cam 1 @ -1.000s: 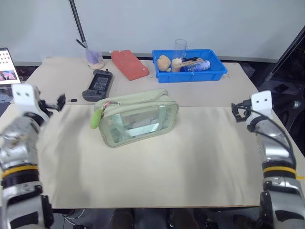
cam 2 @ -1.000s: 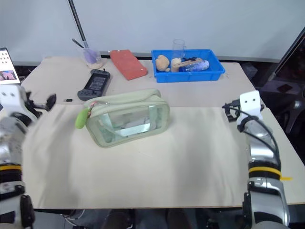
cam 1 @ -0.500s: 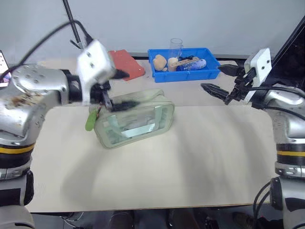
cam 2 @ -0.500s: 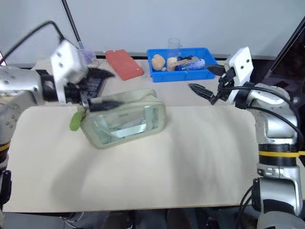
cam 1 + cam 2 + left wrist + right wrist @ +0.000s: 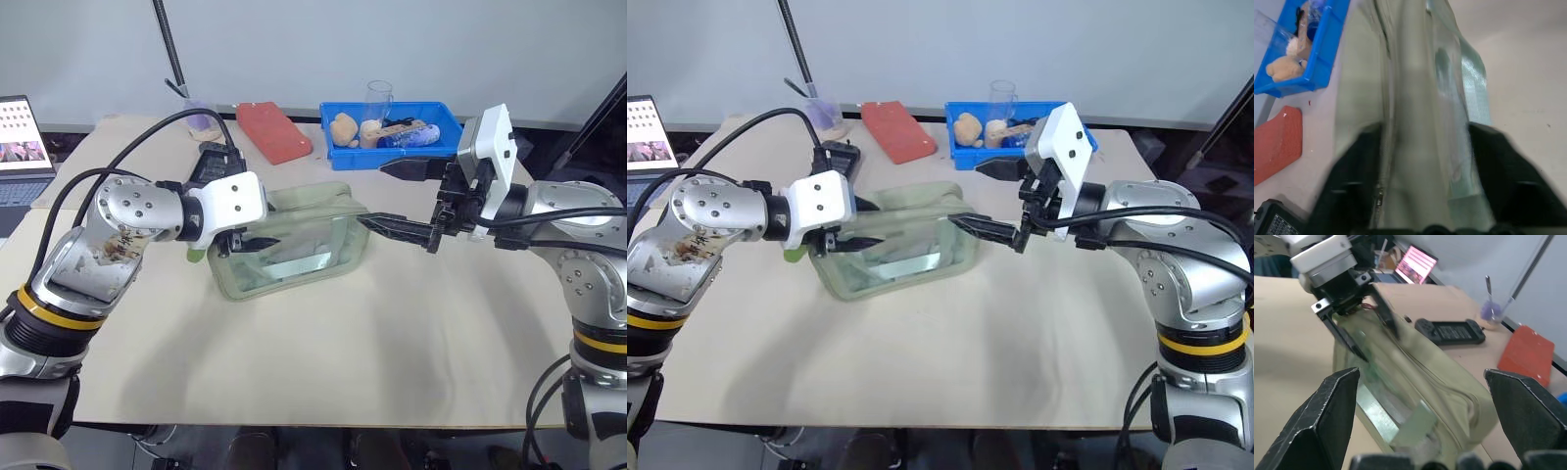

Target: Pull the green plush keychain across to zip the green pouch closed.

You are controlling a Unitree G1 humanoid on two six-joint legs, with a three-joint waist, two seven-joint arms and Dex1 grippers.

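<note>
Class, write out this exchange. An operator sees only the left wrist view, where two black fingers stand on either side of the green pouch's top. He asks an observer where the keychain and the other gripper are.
Operator: Where is the green plush keychain?
Observer: It hangs at the left end of the green pouch, beside the white body of the left gripper and not between its fingers.
Operator: And the right gripper?
Observer: It is open at the pouch's right end. Its lower finger is close to the fabric, but I cannot tell whether they touch.
</note>
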